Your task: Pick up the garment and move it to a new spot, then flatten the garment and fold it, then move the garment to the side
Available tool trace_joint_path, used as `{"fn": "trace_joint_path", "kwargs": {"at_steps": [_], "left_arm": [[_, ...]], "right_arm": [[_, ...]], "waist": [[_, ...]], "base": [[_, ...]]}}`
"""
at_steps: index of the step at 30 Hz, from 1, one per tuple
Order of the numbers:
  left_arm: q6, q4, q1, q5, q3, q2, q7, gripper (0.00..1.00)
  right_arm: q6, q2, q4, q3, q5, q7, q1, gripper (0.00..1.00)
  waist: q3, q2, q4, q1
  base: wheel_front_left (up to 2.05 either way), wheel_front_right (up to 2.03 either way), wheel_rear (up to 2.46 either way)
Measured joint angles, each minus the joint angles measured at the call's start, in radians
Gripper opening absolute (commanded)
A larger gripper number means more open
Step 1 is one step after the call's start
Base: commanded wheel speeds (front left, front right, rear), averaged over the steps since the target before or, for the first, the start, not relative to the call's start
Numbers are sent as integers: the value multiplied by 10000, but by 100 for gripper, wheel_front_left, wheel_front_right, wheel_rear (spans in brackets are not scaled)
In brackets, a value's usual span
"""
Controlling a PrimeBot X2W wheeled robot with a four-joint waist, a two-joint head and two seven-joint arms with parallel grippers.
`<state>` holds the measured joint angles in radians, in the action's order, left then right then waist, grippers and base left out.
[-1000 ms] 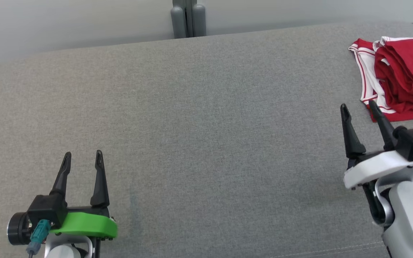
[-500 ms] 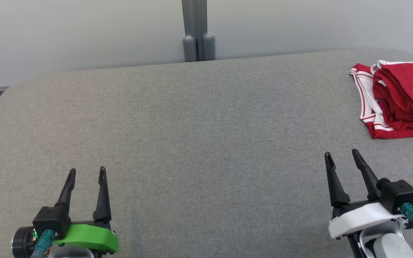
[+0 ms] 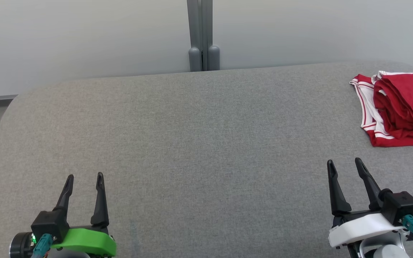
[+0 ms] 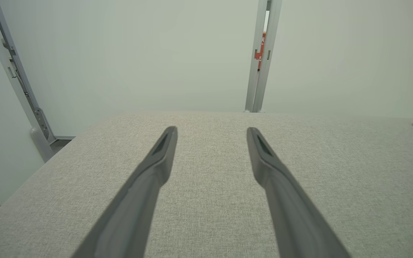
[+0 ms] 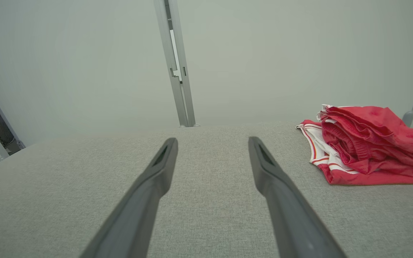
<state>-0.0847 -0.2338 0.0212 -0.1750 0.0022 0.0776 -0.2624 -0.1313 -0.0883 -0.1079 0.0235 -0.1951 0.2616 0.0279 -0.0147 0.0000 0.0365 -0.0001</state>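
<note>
A grey upholstered surface (image 3: 206, 143), tightly woven and matte, has a rounded far edge; the head view takes in most of its width, while each wrist view skims low across the weave. Behind it stand smooth pale wall panels (image 3: 84, 36). The red garment (image 3: 403, 104) lies in a loosely folded heap at the far right of the surface, running off the head view's right edge. The right wrist view brings it close enough to show soft ridged folds of thin red cloth over a white band edged with red stripes, and the left wrist view catches just a sliver of it at the right border. The left gripper (image 3: 85, 175), on a glossy green mount, and the right gripper (image 3: 344, 161), on a white one, sit near the bottom corners, each with its two tapered dark fingers spread apart around nothing, well short of the garment. A grey upright post (image 3: 203, 36) splits the panels, ending in two rounded caps. The left wrist view adds a slim metal rail (image 4: 16, 75) at the left and a small red label (image 4: 262, 46) in the post's slot.
</note>
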Motion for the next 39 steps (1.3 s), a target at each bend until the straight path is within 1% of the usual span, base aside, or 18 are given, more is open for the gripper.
{"fn": "trace_joint_path", "kwargs": {"at_steps": [12, 13, 18, 20, 29, 39], "left_arm": [[96, -56, -58, 0, 15, -4, 0, 100], [96, -54, -58, 0, 13, -6, 2, 0], [96, -525, -191, -10, -35, -71, 67, 0], [96, -650, -226, -174, -17, -88, 171, 0], [52, -633, -213, -1910, 117, -105, 604, 0], [-25, -566, -174, -3607, 244, -148, 1034, 0]], "right_arm": [[0, 46, 123, -75, 127, -61, 47, 100], [-2, 50, 107, -73, 128, -61, 48, 0], [-2, 150, -326, -42, 121, -63, 235, 0], [-2, 173, -433, -38, -46, -117, 295, 0], [-2, 171, -543, -121, -1833, -506, 247, 0], [0, 169, -656, -244, -3578, -934, 35, 0]], "waist": [[-14, 0, 45, 0], [-11, 0, 46, 0], [-11, 0, 46, 0], [-9, 0, 42, 0], [5, 0, 11, 0], [20, 0, -23, 0]], "base": [[0, 0, 0], [0, 0, 0], [0, 0, 0], [0, 0, 0], [0, 0, 0], [0, 0, 0]]}}
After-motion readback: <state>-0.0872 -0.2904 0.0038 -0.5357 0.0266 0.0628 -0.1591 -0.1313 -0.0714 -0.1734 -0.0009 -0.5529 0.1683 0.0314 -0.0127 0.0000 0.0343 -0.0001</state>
